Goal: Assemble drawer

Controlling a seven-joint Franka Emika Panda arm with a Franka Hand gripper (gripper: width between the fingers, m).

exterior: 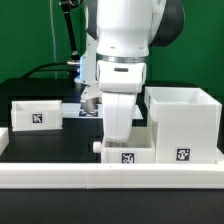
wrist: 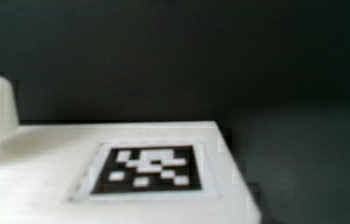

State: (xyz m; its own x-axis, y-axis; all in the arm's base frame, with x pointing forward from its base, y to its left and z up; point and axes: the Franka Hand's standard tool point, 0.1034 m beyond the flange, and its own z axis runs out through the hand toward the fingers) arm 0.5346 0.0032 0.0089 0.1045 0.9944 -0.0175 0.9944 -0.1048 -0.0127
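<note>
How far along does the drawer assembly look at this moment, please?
Early. Nothing looks joined yet: the casing stands at the exterior view's right, and both trays are outside it. In hand: the gripper is down at the middle tray, which sits beside the casing; whether it grips cannot be told. Left: that tray and the left tray must both go into the casing.

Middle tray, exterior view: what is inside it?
The gripper hangs over the middle tray, covering part of its inside; the tagged front wall and some of the inner back wall show. Any contents cannot be seen.
</note>
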